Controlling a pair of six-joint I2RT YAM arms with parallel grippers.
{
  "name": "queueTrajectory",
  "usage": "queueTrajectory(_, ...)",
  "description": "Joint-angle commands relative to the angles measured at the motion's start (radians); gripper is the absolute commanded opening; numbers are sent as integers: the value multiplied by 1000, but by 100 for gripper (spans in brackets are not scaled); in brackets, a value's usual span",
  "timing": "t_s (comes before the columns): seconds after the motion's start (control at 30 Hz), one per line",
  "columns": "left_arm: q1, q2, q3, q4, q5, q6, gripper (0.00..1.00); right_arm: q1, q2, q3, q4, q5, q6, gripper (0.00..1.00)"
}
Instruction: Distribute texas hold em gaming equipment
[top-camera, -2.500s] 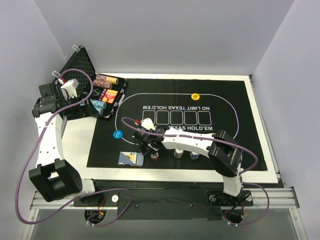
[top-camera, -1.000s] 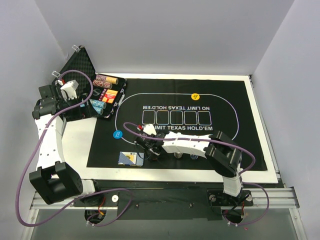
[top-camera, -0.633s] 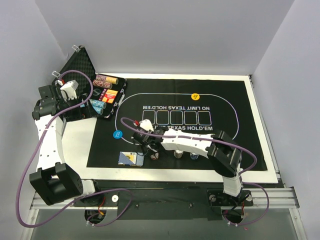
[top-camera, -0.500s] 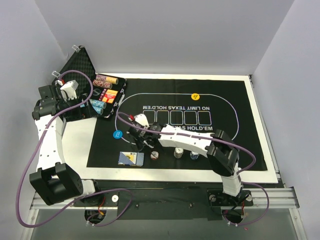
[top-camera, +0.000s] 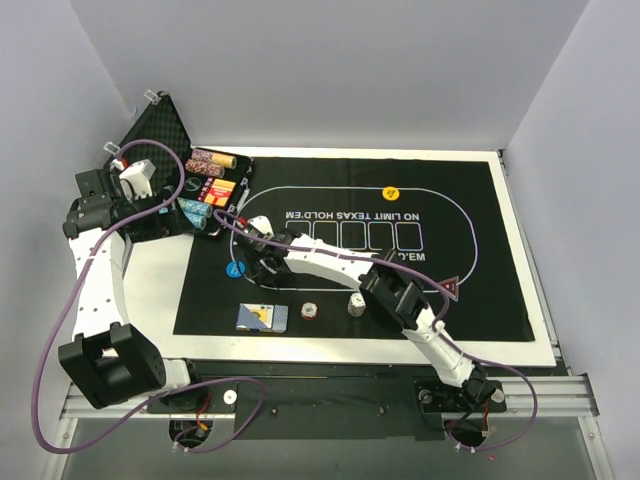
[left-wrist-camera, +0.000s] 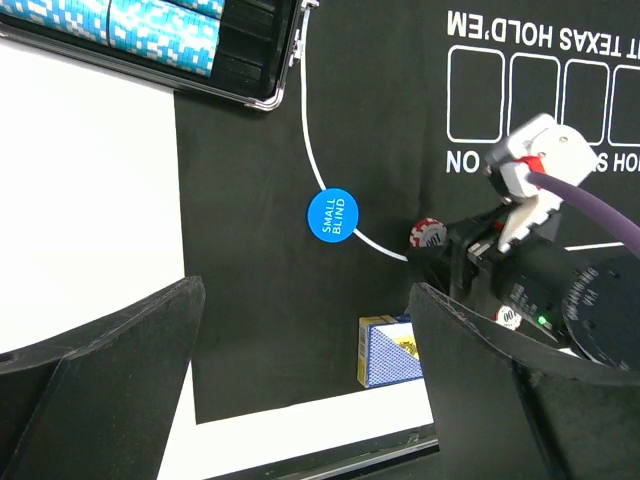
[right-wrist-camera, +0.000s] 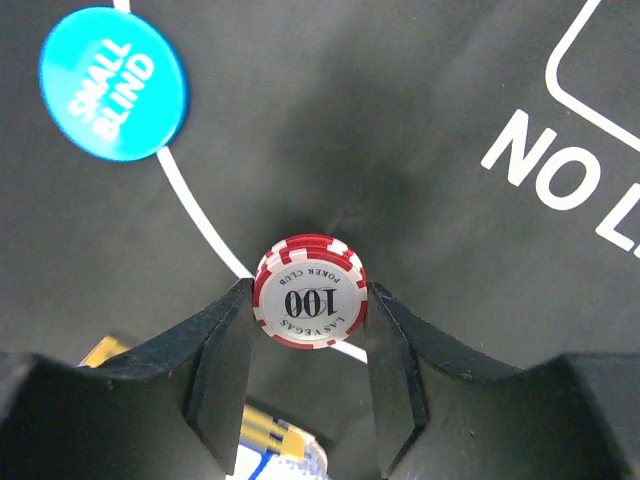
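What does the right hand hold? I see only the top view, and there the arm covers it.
Observer: A small stack of red-and-white chips, pinched between the fingers of the right hand.
Operator: Which value is on top?
Observer: The top one reads 100.
Operator: And what is the blue disc beside the hand?
Observer: The disc reads SMALL BLIND.
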Motion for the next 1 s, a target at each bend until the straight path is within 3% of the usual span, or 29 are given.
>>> queueTrajectory(0.0, 8, 17, 61, 23, 22, 3, 95, -28, 42, 67, 11, -19, -14, 25)
queueTrajectory(0.5, 20, 13, 26, 41, 35, -3, 95, -51, 166, 221, 17, -87, -12, 30)
queueTrajectory(0.8, 20, 3, 15, 38, 32, -3, 95, -59, 186, 244, -6, -121, -12, 61)
queueTrajectory(0.97, 20, -1, 6, 38, 32, -3, 95, -62, 83, 199, -8, -84, -34, 66)
